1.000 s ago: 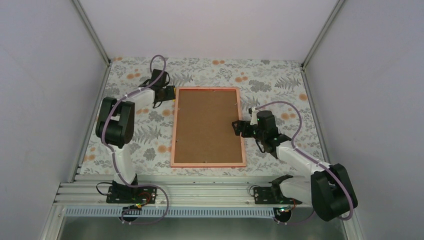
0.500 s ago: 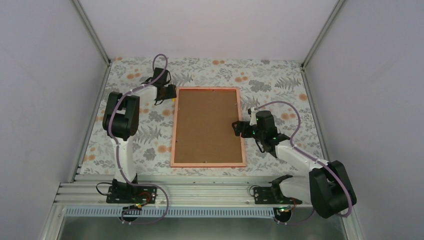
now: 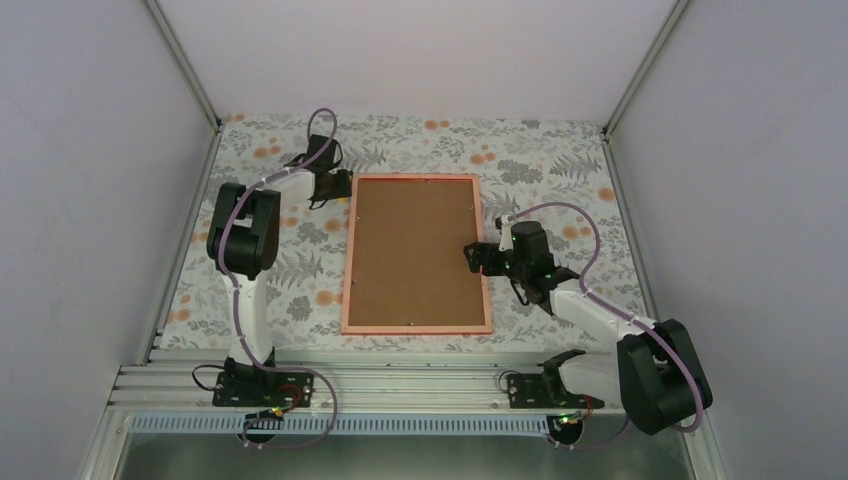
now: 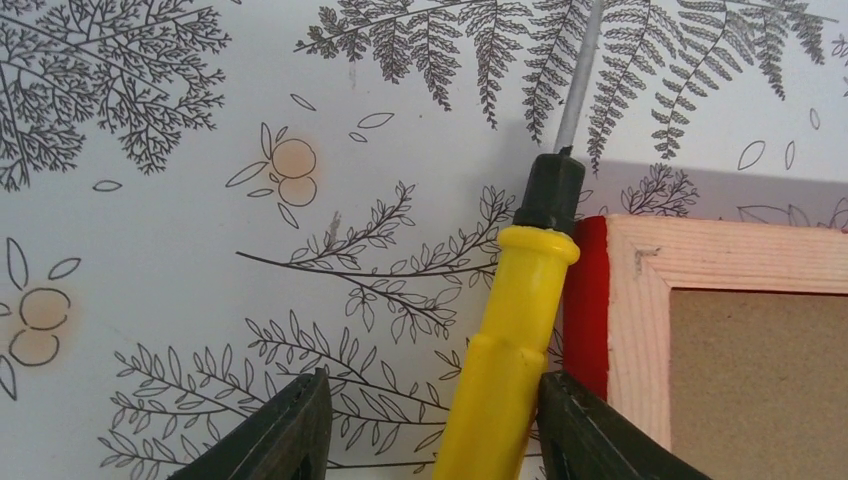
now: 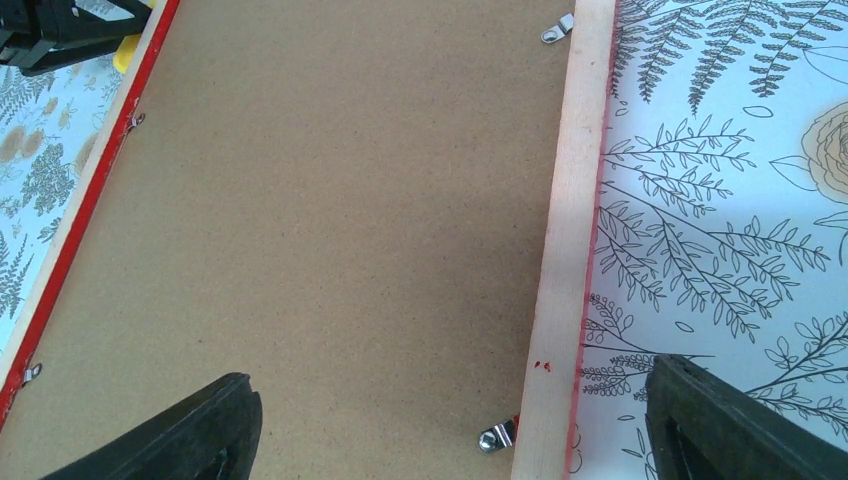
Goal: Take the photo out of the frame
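Note:
The frame [image 3: 348, 262] lies face down on the floral cloth, with its brown backing [image 3: 415, 250] facing up. The photo is hidden under the backing. My left gripper [image 3: 337, 187] is at the frame's far left corner. In the left wrist view it [image 4: 430, 400] is open, and a yellow-handled screwdriver [image 4: 505, 350] lies between the jaws against the right finger, beside the red frame edge [image 4: 585, 300]. My right gripper [image 3: 472, 256] hovers open over the frame's right rail [image 5: 575, 200]. Its jaws [image 5: 448, 400] span the backing [image 5: 340, 200] and the rail.
Small metal clips [image 5: 497, 433] hold the backing along the frame's inner edges, with another at the top [image 5: 556, 30]. The floral cloth [image 3: 560, 180] covers the table. Grey walls close in both sides and the back.
My left arm has folded in and its gripper has shifted slightly farther and right, toward the frame's corner. The right gripper has barely moved. The frame has not moved.

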{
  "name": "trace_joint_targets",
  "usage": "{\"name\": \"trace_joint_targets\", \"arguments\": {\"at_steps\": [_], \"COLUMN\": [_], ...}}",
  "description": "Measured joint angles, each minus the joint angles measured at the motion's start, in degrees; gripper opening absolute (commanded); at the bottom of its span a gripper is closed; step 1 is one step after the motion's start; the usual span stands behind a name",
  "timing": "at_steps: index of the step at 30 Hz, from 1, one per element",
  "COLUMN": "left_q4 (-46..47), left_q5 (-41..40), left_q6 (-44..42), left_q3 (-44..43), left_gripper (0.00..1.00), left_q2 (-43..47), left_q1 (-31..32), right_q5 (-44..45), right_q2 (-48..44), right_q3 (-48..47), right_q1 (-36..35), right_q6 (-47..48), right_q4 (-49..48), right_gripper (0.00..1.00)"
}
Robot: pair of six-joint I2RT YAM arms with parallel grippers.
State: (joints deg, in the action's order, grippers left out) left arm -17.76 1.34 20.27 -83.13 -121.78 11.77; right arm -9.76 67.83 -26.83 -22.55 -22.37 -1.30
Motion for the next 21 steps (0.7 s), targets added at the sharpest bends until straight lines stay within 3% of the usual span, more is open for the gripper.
{"name": "trace_joint_targets", "arguments": {"at_steps": [6,15,21], "left_q4": [-2.01,-4.35,-3.87], "left_q5": [-1.84,-8.04,-9.90], "left_q6": [-1.40,-4.11,-4.44], "left_q3": [-1.49,-2.60,0.79], "left_gripper": [0.47,0.21,0.16], "left_q2": [-0.70,-1.51,0.70], "left_q1": [0.55,1.64,1.90], "right_q5": [-0.04,-0.17,-0.22], "right_q2": [0.00,-0.39,-2.05], "right_q3": [0.00,1.29,1.46], "right_q1": [0.00,0.00,0.00], "right_q6": [-0.02,-0.17,-0.22], "right_q4": [0.00,-0.11,0.02], "right_gripper": [0.86,0.86,0.86]}}
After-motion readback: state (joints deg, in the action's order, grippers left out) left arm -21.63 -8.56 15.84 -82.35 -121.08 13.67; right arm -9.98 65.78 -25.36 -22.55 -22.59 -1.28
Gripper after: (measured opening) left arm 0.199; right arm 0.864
